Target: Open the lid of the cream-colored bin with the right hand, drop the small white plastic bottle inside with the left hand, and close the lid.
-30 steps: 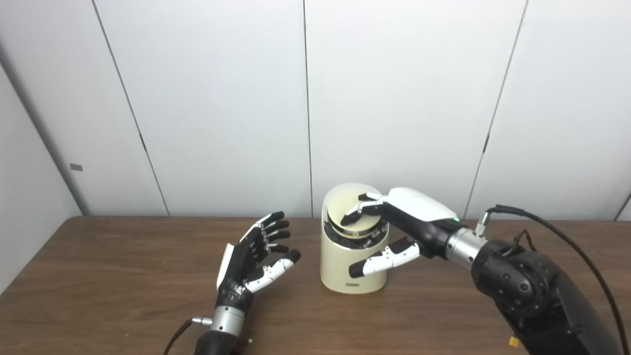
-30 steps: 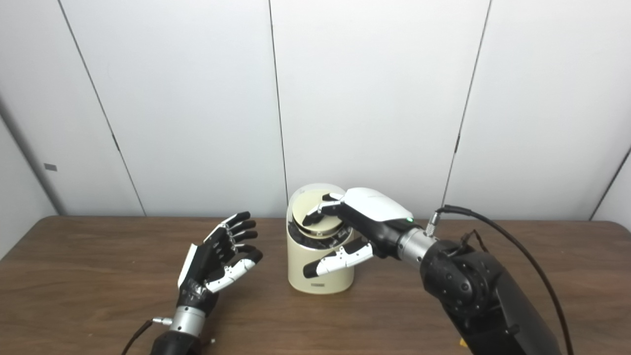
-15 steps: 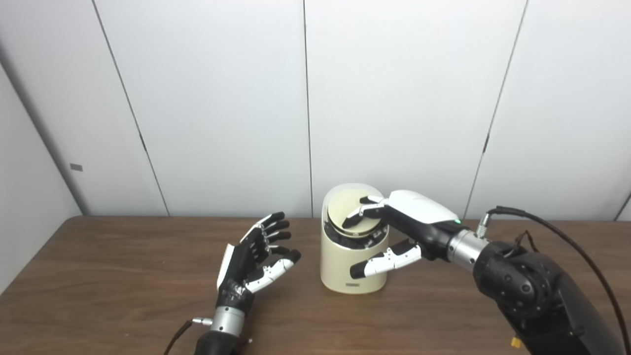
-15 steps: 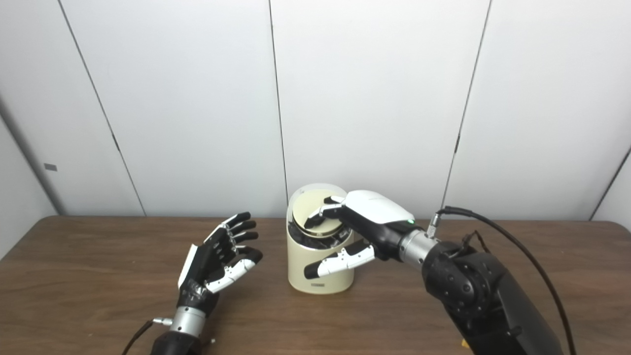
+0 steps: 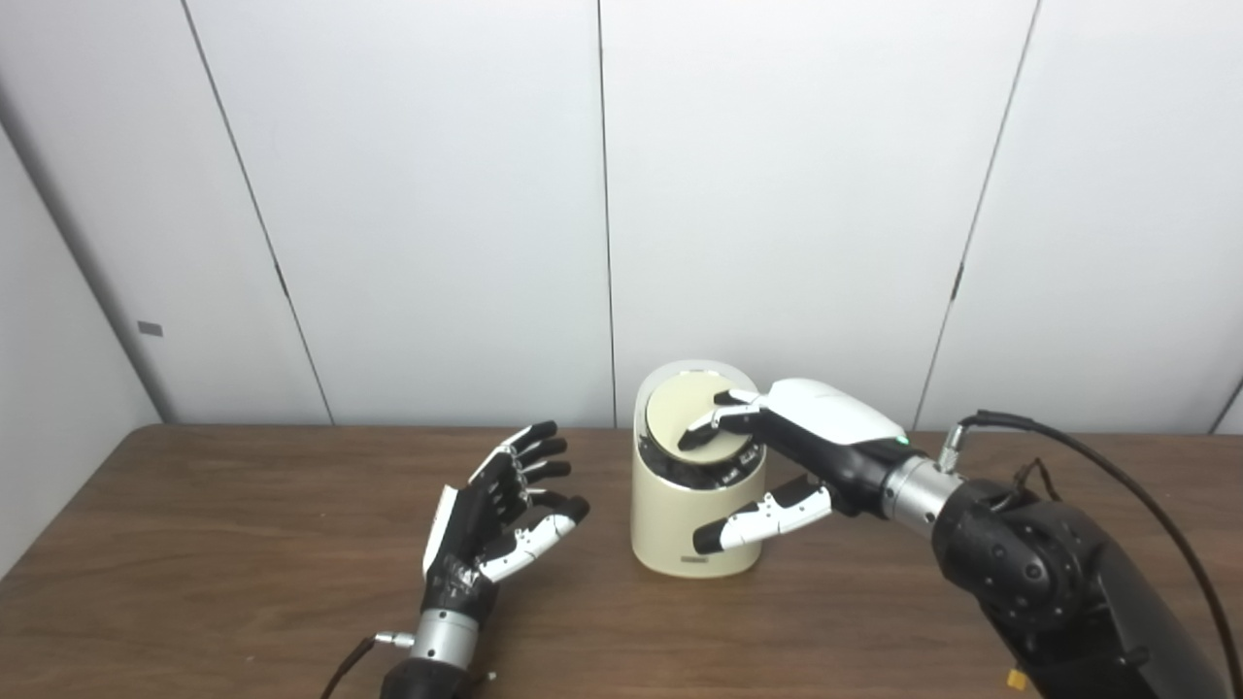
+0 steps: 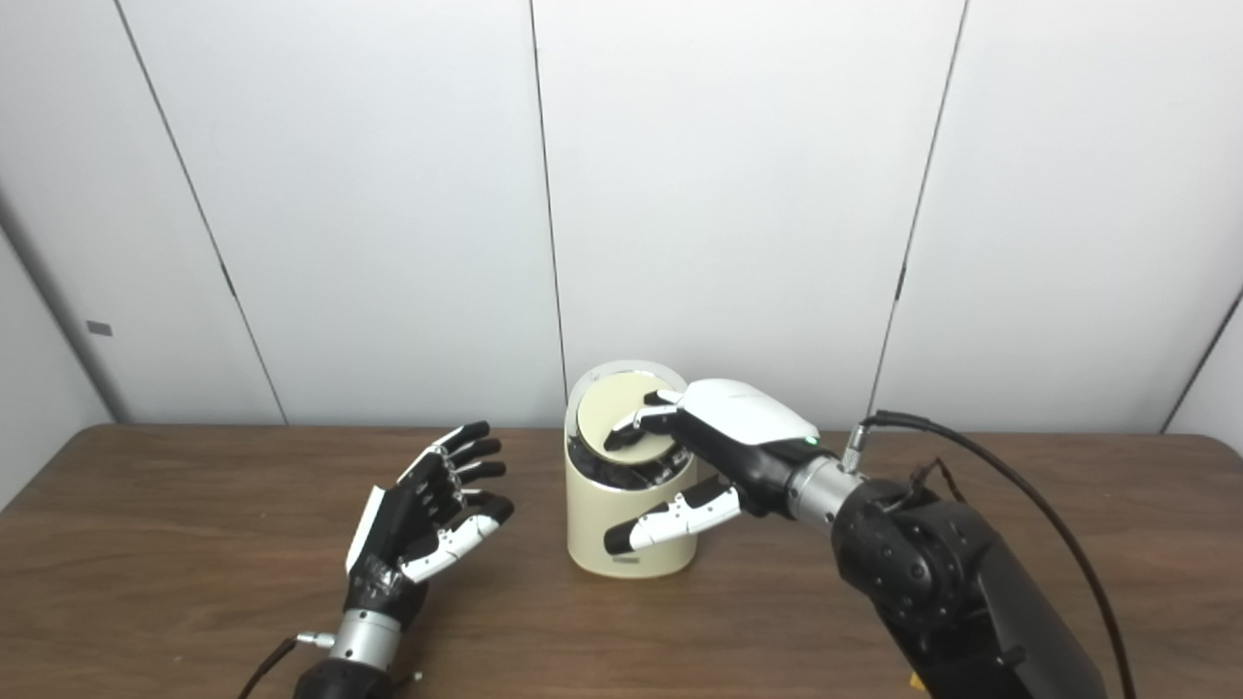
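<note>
Under the right hand (image 5: 777, 442) stands the cream-colored bin (image 5: 694, 481), upright on the bench (image 5: 243, 544), with its round lid (image 5: 691, 417) tilted on the slanted top and facing forward and up. That hand's fingertips (image 5: 697, 437) rest on the lid's near half, curled down from a palm that comes in from the bin's right and slightly above, while the thumb (image 5: 762, 517) stretches loosely across the bin's front wall without gripping anything; so the hand is partly spread, pressing rather than holding. A dark gap shows below the lid's lower edge, so by my judgement the lid is not yet fully seated, and the closing press must follow the lid's tilt, down and back from the fingertips. Left of the bin, a little apart from it, the left hand (image 5: 505, 505) hovers just over the bench with palm turned toward the bin, fingers spread and lightly curled, empty. No small white plastic bottle appears in either view; whether it lies inside the bin cannot be told, since the lid and the right hand cover the opening. Being on the lid, the right hand is the nearer one and the one placed for the move; its forearm slopes down to the lower right, with a cable (image 5: 1068, 447) looping off the wrist.
</note>
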You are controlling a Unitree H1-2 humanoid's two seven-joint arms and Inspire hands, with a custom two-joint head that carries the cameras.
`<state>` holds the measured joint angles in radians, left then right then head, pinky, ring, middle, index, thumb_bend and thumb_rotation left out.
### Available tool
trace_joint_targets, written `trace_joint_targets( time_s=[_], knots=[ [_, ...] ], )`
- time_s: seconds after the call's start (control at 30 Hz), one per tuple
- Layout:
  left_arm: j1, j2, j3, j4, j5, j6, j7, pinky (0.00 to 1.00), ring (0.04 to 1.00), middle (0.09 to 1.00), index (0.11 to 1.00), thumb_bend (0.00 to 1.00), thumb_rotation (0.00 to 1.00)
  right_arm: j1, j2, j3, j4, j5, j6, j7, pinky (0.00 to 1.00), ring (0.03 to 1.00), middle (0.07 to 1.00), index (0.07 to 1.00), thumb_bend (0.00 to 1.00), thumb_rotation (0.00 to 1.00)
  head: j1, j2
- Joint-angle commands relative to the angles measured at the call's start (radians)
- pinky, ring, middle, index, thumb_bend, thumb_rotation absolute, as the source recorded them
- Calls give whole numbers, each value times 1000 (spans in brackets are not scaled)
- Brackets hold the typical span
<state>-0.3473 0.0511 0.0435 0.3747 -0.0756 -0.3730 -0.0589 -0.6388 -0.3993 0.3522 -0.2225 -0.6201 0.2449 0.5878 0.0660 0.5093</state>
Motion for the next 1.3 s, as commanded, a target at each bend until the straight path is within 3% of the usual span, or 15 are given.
trace_joint_targets(
  time_s=[0.0, 0.43, 0.7, 1.27],
  knots=[
    [-5, 7, 2, -17, -8, -19, -9, 587, 735, 792, 828, 724, 221, -17, -9, -6, -2, -13, -6, -9, 928, 946, 795, 776, 703, 704, 2, 2],
    [-1, 3, -4, -39, -5, -4, -7, 593, 735, 792, 826, 724, 226, -7, -22, 29, -5, -45, -54, 13, 915, 934, 775, 775, 726, 657, 7, 17],
    [1, 3, -4, -44, -7, 1, -6, 583, 732, 790, 821, 734, 233, -18, -28, 65, -15, -100, -6, 84, 930, 932, 791, 785, 741, 671, 7, 21],
    [-2, 4, -4, -34, -5, -2, -5, 583, 732, 792, 822, 728, 228, -16, -11, 37, -33, -86, 8, 77, 922, 923, 785, 779, 720, 679, 5, 11]
  ],
)
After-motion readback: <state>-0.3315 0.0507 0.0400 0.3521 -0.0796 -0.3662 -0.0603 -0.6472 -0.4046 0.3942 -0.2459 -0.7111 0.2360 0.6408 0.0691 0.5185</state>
